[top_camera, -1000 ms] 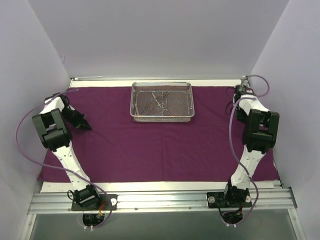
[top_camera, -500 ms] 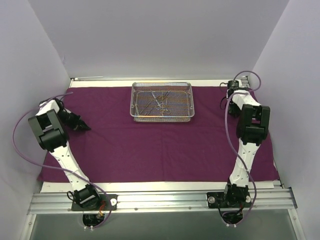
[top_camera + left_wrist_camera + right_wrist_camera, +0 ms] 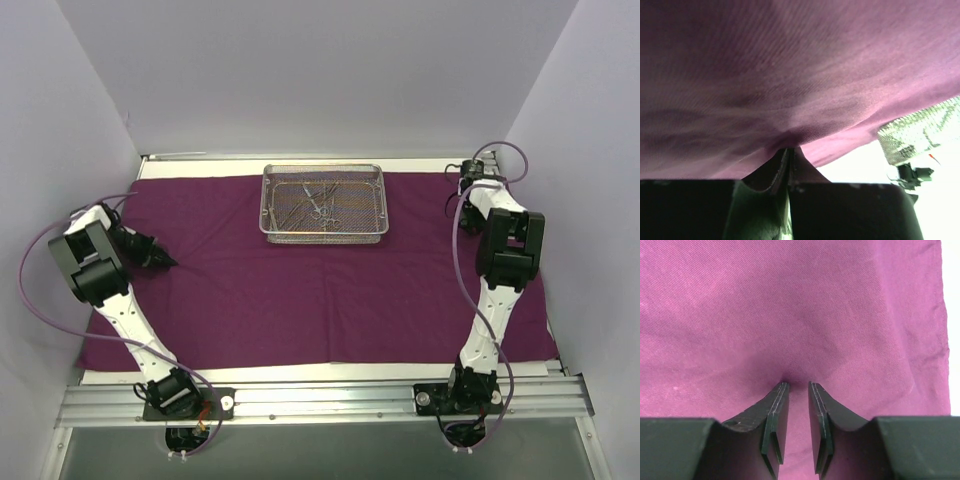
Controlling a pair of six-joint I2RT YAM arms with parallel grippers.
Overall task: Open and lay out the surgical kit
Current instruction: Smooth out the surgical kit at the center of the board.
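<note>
Purple cloth wrap (image 3: pixel 300 290) lies spread across the bench (image 3: pixel 300 372), wire-mesh tray (image 3: pixel 323 238) far-centre; left claw (image 3: pixel 165 260) and right claw (image 3: pixel 468 183) seemingly touch the cloth's side edges.

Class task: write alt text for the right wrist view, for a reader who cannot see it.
The right gripper rests its two dark fingers, slightly apart, on a purple cloth that fills the view. The cloth's edge runs down the far right, with a white surface beyond.

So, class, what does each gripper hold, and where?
Left gripper pinches the cloth wrap in a fold near its left side; right gripper, jaws slightly apart, holds nothing.
</note>
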